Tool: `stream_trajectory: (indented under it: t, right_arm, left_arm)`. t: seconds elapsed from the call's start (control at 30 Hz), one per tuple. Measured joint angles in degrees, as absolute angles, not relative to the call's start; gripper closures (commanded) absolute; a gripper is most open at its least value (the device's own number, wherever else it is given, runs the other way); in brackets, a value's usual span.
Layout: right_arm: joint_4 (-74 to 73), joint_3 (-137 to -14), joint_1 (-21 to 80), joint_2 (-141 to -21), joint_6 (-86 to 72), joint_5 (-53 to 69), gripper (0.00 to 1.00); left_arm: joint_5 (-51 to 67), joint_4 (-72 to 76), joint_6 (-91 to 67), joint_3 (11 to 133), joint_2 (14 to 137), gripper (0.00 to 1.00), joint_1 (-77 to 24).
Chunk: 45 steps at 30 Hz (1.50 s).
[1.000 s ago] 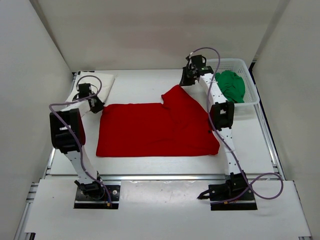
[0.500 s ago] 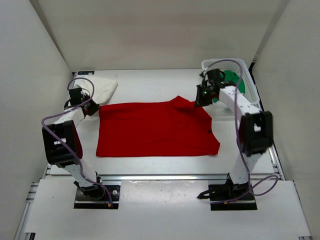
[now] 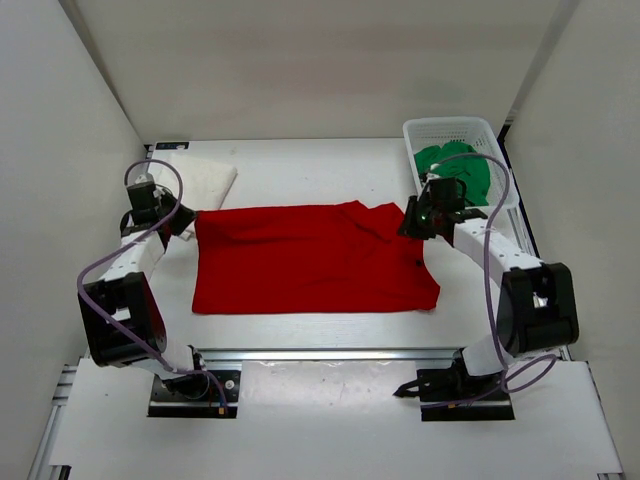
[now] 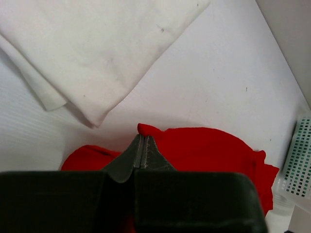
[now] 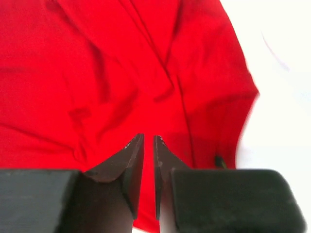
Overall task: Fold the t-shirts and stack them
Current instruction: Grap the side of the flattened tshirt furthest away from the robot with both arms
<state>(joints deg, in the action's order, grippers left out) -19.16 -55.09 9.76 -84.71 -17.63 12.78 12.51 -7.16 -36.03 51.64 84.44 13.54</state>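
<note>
Red t-shirt (image 3: 310, 265) lies spread nearly flat across the middle of the tabletop (image 3: 300, 165). Its far right corner is rumpled into folds.

Left gripper (image 4: 142, 141): jaws closed together, with a small nub of red cloth pinched at the tips. This is the shirt's far left corner. In the top view the fingertips themselves are hard to make out against the dark wrist body.

Right gripper (image 5: 148, 141): jaws parted by a narrow slit, red cloth showing through the gap. No cloth visibly caught between the fingers. It sits at the rumpled far right corner of the red shirt. Whether the tips touch the cloth, cannot tell. The right wrist view is bleached at its right side, so the tabletop there has no detail. A small dark mark near the shirt's edge is too blurred to identify.

White t-shirt (image 3: 205, 178): folded, at the far left of the tabletop, just beyond the left gripper and apart from the red shirt. The left wrist view cuts it off at the top and left edges.

Green t-shirt (image 3: 455, 165): bunched inside the white mesh basket (image 3: 450, 123) at the far right. Part of it is hidden behind the right arm's cable and wrist.
</note>
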Motion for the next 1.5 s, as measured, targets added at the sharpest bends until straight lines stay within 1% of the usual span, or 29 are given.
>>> stream_trajectory:
  t: [0.23,0.37,0.57,0.67,0.73,0.77,0.9,1.0,1.1,1.13,1.37,1.5]
  right_arm:
    - [-10.3,-57.7,12.3,-97.4,-18.9,11.9,0.72]
    - [-9.1,-57.7,11.6,-101.3,-19.8,12.4,0.67]
    - [-4.5,-56.6,10.8,-101.5,-22.2,13.2,0.66]
    - [-3.4,-55.7,10.4,-101.5,-23.0,13.7,0.67]
    - [-2.9,-55.7,10.3,-101.6,-23.3,14.1,0.72]
    - [-2.6,-55.7,10.1,-101.7,-23.5,14.1,0.73]
    - [-2.0,-55.7,10.5,-101.9,-23.8,13.5,0.73]
    - [-1.5,-55.7,10.6,-101.9,-23.8,12.7,0.85]
    - [-0.8,-55.7,11.2,-101.9,-23.7,11.4,0.94]
    - [-0.7,-55.8,11.6,-101.9,-23.6,10.7,1.00]
    - [-1.1,-56.5,15.5,-100.6,-20.4,3.7,1.00]
    - [-1.7,-55.0,17.5,-93.4,-18.3,0.8,1.00]
  left_arm:
    - [12.5,-6.2,-36.0,51.4,85.7,1.00,13.3]
    - [12.5,-6.0,-35.8,51.4,87.0,1.00,12.9]
    - [12.4,-6.0,-35.5,51.4,88.0,1.00,12.1]
    - [12.4,-5.9,-35.4,51.4,88.7,1.00,11.8]
    - [12.4,-6.0,-35.4,51.4,89.3,1.00,11.7]
    - [12.4,-6.0,-35.4,51.4,89.5,1.00,11.7]
    - [12.4,-6.0,-35.4,51.4,89.8,1.00,11.6]
    - [12.3,-6.0,-35.3,51.4,89.8,1.00,11.4]
    - [12.2,-6.0,-35.2,51.4,89.8,1.00,11.4]
    - [12.1,-6.0,-35.2,51.4,89.8,1.00,11.3]
    - [11.8,-6.7,-34.9,52.6,90.0,1.00,10.9]
    - [11.9,-7.0,-34.9,52.9,90.0,1.00,11.1]
